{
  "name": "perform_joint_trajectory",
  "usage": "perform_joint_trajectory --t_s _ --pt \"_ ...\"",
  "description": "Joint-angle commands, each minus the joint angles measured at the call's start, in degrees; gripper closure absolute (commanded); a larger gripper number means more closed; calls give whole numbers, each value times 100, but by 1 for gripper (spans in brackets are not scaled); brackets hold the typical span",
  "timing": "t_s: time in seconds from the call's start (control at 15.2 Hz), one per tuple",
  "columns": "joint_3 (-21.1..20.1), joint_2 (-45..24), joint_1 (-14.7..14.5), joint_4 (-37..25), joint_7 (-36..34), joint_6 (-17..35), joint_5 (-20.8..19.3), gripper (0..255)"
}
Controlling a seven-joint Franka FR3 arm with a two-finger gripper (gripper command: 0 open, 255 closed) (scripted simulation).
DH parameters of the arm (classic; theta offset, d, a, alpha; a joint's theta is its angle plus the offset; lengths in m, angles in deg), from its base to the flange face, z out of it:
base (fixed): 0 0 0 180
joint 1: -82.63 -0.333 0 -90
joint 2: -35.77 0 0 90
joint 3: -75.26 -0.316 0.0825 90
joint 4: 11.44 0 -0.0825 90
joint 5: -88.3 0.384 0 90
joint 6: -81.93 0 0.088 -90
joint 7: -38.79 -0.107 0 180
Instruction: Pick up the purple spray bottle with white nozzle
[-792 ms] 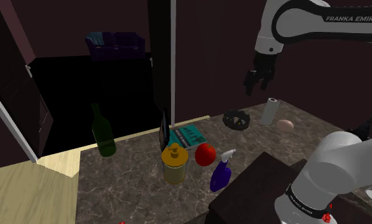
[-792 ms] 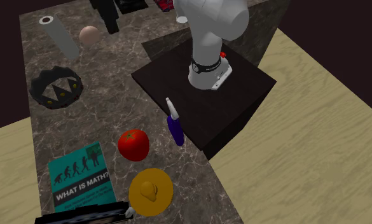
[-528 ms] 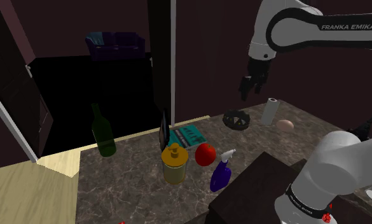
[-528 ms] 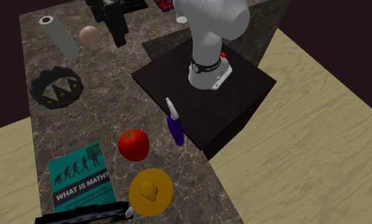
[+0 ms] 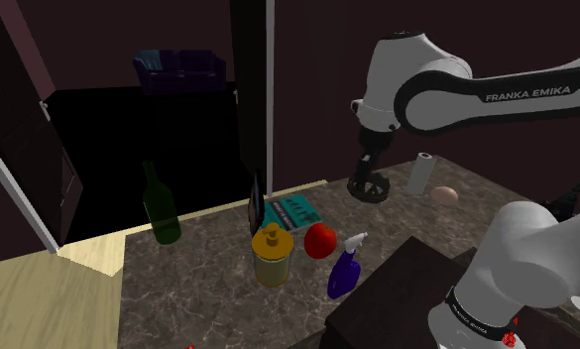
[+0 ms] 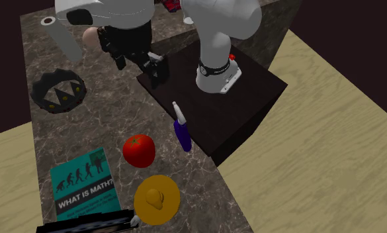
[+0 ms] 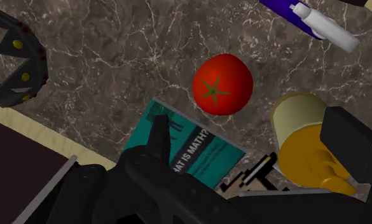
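Black fingers (image 7: 158, 137) of the gripper (image 7: 249, 124) stand apart, clasping nothing, above a marble counter (image 7: 114, 57) with a tomato (image 7: 222, 84), a teal "What Is Math?" book (image 7: 197, 153) and a yellow bottle (image 7: 305, 146). In the second exterior view the purple spray bottle (image 6: 181, 132), white nozzle toward twelve o'clock, sits just beside the dark stand (image 6: 258, 99), at five o'clock from the gripper and two o'clock from the tomato. A black spiked ring (image 6: 58, 91) lies at about nine o'clock from the gripper.
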Motion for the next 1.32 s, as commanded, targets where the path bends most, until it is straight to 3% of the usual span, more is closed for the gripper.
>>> perform_joint_trajectory --t_s 0.0,0.66,1.25 --pt "-119 14 -228 300 215 331 -19 0" --pt "-784 -283 -1371 1524 1039 1993 -127 0" --pt "-899 -726 -1277 1866 834 2766 -236 0"
